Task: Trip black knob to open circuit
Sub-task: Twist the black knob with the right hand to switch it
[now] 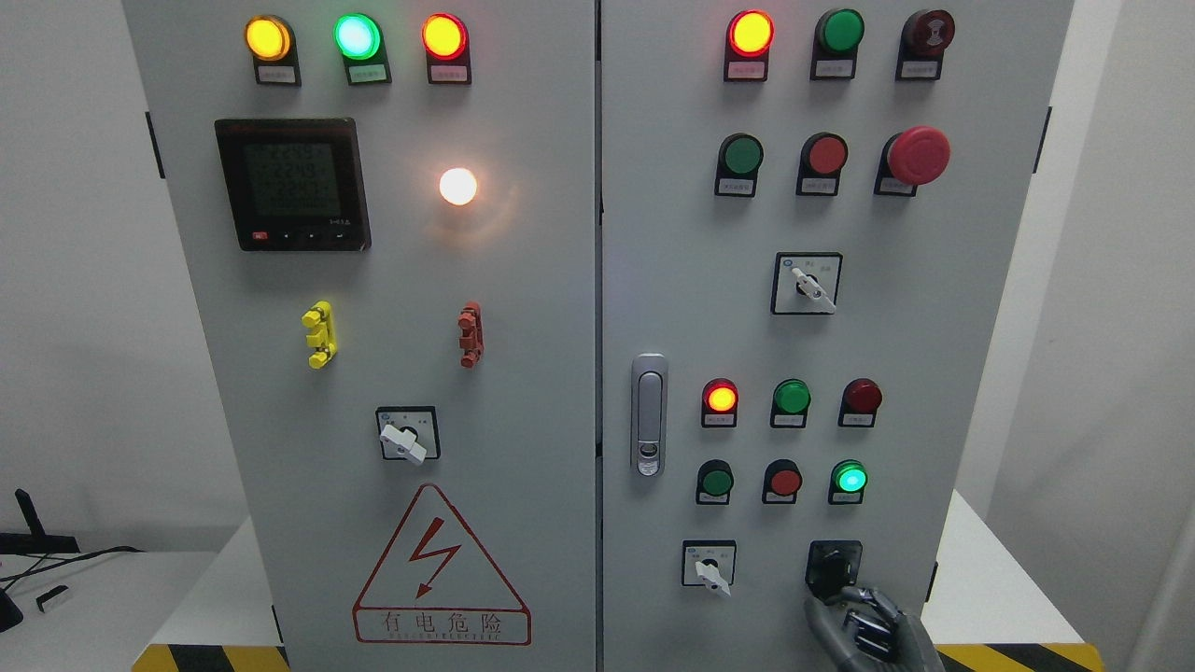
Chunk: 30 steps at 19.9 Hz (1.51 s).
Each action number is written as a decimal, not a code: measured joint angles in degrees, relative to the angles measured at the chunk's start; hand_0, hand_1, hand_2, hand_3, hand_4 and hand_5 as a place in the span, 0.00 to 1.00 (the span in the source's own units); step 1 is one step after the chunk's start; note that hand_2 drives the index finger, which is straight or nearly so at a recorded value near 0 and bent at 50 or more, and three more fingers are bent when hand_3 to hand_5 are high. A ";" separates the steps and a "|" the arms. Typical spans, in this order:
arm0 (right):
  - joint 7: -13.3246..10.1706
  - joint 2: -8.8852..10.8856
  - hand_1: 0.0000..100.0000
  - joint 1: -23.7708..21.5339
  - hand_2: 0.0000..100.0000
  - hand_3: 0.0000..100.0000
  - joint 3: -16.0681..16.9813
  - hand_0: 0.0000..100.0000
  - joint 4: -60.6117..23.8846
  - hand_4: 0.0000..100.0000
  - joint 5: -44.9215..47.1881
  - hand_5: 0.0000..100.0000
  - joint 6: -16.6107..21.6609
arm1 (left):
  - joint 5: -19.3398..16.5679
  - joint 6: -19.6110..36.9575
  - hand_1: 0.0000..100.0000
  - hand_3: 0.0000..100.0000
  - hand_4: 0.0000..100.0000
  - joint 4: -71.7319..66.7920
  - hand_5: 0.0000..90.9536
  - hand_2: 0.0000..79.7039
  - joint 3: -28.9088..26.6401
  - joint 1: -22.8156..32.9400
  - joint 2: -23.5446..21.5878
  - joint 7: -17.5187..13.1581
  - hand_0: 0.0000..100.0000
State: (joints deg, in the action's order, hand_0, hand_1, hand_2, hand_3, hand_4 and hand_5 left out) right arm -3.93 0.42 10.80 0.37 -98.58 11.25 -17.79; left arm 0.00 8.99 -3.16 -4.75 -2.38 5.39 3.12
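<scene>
A big grey cabinet (523,373) with two doors fills the view. On the left door, three round lights sit in a row at the top: a yellow light (268,38), a bright green light (358,36) and an orange-red light (443,36). Under them is a dark meter screen (292,183), and to its right a small white lamp (457,186) glows. Lower down are a yellow clip (319,334) and a red clip (470,334). Below those is a white switch (406,436), and under it a red triangle warning sign (439,569) with a lightning bolt.

On the right door, a silver door handle (649,413) sits near the left edge. There are many round lights and buttons in rows, and a big red mushroom button (917,155) near the top right. Two more white switches show, one in the middle (808,283) and one low down (709,565).

The black knob (833,565) is at the bottom of the right door, just right of the low white switch. The right hand (868,627) comes up from the bottom edge. Its grey fingers (822,621) are curled and reach up to the lower edge of the knob. I cannot tell if they grip it yet.
</scene>
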 measured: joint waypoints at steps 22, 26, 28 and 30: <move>-0.17 -0.37 0.76 -0.53 0.49 1.00 0.25 0.30 0.02 1.00 -1.51 0.92 0.78 | 0.00 0.00 0.39 0.00 0.00 0.00 0.00 0.00 0.00 0.00 0.00 0.00 0.12; 0.18 -0.39 0.76 -0.77 0.49 1.00 0.89 0.30 0.14 1.00 -1.82 0.92 0.82 | 0.00 0.00 0.39 0.00 0.00 0.00 0.00 0.00 0.00 0.00 0.00 0.00 0.12; 0.28 -0.39 0.76 -0.84 0.49 1.00 1.18 0.30 0.17 1.00 -1.90 0.92 0.82 | 0.00 0.00 0.39 0.00 0.00 0.00 0.00 0.00 0.00 0.00 0.00 0.00 0.12; 0.33 -0.40 0.76 -0.94 0.49 1.00 1.45 0.30 0.22 1.00 -1.97 0.92 0.82 | 0.00 0.00 0.39 0.00 0.00 0.00 0.00 0.00 0.00 0.00 0.00 0.00 0.12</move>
State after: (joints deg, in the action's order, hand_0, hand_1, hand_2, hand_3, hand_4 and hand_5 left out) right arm -3.60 0.02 9.86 1.83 -98.36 9.28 -16.97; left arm 0.00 8.99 -3.16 -4.75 -2.38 5.39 3.12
